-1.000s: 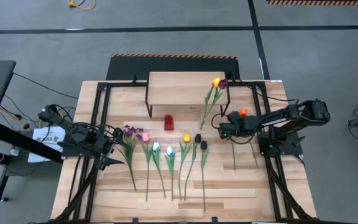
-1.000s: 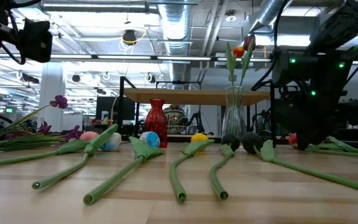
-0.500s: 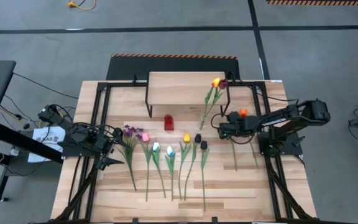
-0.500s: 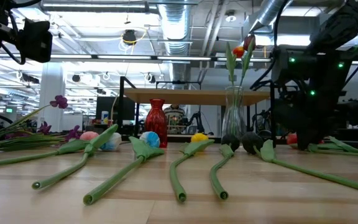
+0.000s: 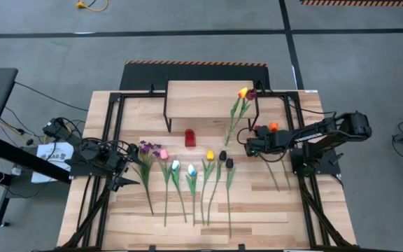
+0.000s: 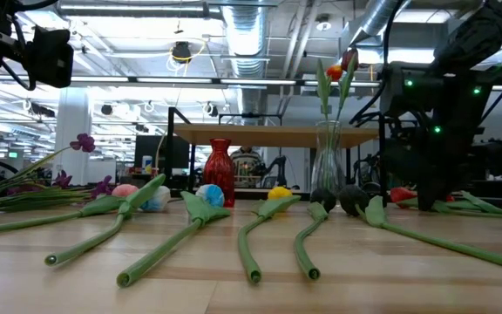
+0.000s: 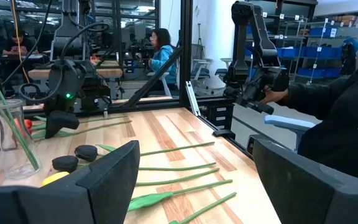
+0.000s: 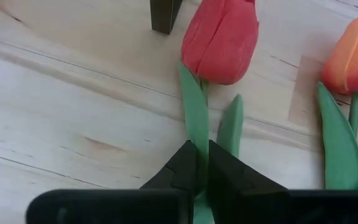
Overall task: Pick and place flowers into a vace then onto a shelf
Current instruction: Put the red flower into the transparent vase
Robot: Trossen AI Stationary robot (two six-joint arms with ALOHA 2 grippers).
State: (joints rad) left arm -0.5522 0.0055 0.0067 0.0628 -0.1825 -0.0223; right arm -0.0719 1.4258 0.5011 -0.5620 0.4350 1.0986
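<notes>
Red artificial tulip with green stem (image 8: 221,38) lies on the plank tabletop (image 5: 131,217) near its right edge, bloom pointing toward the far edge, stem pinched between the right gripper (image 8: 202,163) fingers, which are clenched on it at the leaves. Orange tulip (image 8: 354,56) lies just beside it, nearer the right edge. Clear glass vase (image 6: 326,162) stands just in front of the low shelf with light wood top and black legs (image 5: 208,98), near the shelf's right end, holding two tulips, orange-yellow and dark red. Small red vase (image 5: 190,138) stands in front of the shelf's left part. Row of loose flowers (image 5: 187,178) lies across the table's middle, stems toward the near edge. Left gripper (image 5: 121,183) waits near the left edge, fingers spread wide, holding nothing.
</notes>
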